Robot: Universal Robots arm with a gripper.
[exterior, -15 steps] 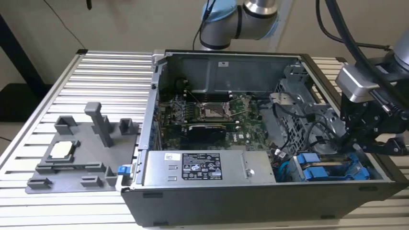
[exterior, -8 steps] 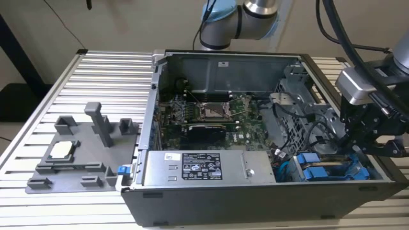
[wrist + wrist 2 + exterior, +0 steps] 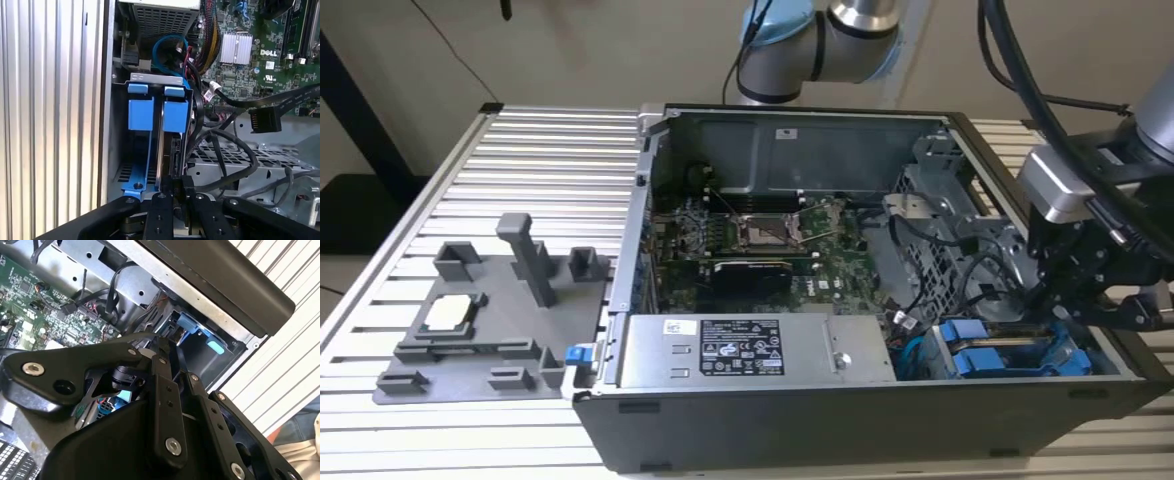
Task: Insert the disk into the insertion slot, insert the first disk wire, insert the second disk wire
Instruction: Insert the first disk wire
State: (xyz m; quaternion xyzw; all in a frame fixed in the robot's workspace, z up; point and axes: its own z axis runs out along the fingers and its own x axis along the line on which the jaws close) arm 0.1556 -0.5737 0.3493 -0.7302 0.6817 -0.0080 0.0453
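First wrist view: the silver-grey disk in its bright blue plastic carrier (image 3: 173, 145) stands on edge inside the narrow insertion slot (image 3: 174, 80) of the grey sheet-metal cage (image 3: 142, 78), just beside a second blue carrier (image 3: 140, 114). The black gripper (image 3: 177, 184) sits at the disk's exposed end, its fingers drawn nearly together. Loose black cables (image 3: 235, 145) lie beside the cage, inside the open dark computer case (image 3: 854, 425) on a ribbed aluminium table (image 3: 520, 150).

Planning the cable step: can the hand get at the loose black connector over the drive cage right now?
Not right now. The black connector sits in the open over the perforated cage with nothing covering it, but the hand is already closed on another cable's plug at the disk and must let it go first.
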